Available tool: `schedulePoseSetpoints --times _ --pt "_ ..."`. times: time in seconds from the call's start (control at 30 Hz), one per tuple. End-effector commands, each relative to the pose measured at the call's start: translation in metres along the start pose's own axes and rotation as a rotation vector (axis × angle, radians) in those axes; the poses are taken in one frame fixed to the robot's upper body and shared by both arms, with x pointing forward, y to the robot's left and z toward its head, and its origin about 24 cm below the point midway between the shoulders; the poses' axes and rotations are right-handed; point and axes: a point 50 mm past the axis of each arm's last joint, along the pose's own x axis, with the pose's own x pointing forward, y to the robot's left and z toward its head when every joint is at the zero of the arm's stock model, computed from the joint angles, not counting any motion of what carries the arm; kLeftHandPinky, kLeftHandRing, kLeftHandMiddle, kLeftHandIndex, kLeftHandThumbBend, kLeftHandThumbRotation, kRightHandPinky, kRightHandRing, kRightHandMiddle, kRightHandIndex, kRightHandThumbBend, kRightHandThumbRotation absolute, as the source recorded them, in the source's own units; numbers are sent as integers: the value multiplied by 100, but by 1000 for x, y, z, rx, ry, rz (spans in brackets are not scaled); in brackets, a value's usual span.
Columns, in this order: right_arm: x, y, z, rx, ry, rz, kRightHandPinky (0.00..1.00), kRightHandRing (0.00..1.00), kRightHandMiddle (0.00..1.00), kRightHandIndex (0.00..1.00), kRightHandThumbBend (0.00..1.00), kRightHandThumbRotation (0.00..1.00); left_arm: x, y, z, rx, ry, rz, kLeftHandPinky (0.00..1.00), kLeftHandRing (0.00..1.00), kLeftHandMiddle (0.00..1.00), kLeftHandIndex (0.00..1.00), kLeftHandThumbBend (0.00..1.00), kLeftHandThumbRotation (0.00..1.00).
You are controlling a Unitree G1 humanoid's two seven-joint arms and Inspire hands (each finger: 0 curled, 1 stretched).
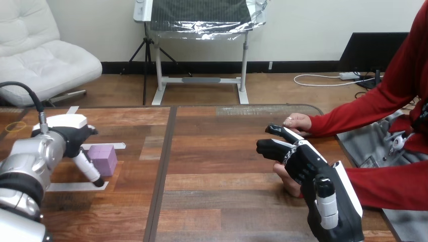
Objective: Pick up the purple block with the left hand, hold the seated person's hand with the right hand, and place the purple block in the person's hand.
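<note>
The purple block (102,159) sits flat on the tabletop (222,186), framed by white tape strips (75,186) that seem to mark its starting spot. Just left of the block, the left hand (66,138) is spread. One straight finger slants down past the block's near-left corner, touching it or nearly so. I'd guess it is set to close for the pick, which is not yet made. Right of the block lies a wide bare stretch of wood, with plenty of room to carry it across. Well to the right of the block, the right hand (308,165) hovers well above the table, near the person's nearer hand (285,182), presumably to steady it as the landing place; whether it actually grips I cannot tell. The person's farther hand (298,121) rests flat, right of the block and beyond it, near the tabletop's far edge.
</note>
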Motion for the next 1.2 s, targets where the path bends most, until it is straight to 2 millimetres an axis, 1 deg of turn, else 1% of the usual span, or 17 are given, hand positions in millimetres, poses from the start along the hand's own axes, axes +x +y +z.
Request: schedulePoseSetpoints --times 0.0,0.33,0.43,0.47,0.53,0.63,0.7,0.83,1.03,1.17 --pt "20 -5 11 -16 -103 -8 80 76 75 83 97 100 -4 43 13 4 -9 85 87 99 97 94 100 20" --pt "20 -6 11 -17 -97 -11 79 76 75 82 97 100 -4 43 10 -18 31 33 84 100 99 95 100 14" --pt "20 -6 11 -15 -96 -10 79 76 74 82 97 100 -5 44 10 -7 32 23 87 100 98 95 100 13" --pt "20 -6 10 -14 -95 -10 79 76 74 82 97 100 -5 44 10 -7 34 21 87 99 98 94 100 13" --pt "20 -6 10 -15 -94 -10 79 76 74 82 97 100 -5 44 9 -10 40 18 85 98 96 93 100 14" --pt "20 -5 10 -16 -92 -10 79 75 74 82 96 100 -5 45 9 -13 48 17 76 95 94 92 100 14" --pt "20 -5 9 -17 -90 -10 78 75 74 82 96 100 -5 44 8 -11 48 18 73 94 93 92 100 13" --pt "20 -5 9 -19 -89 -13 78 75 74 82 96 100 -5 45 8 -15 51 19 70 95 94 93 100 11" --pt "20 -4 9 -19 -90 -10 78 75 75 82 96 100 -5 43 7 -18 44 29 74 97 96 94 100 8" --pt "20 -3 9 -17 -90 -9 78 75 74 82 95 100 -5 42 6 -13 34 31 80 99 97 95 100 9"
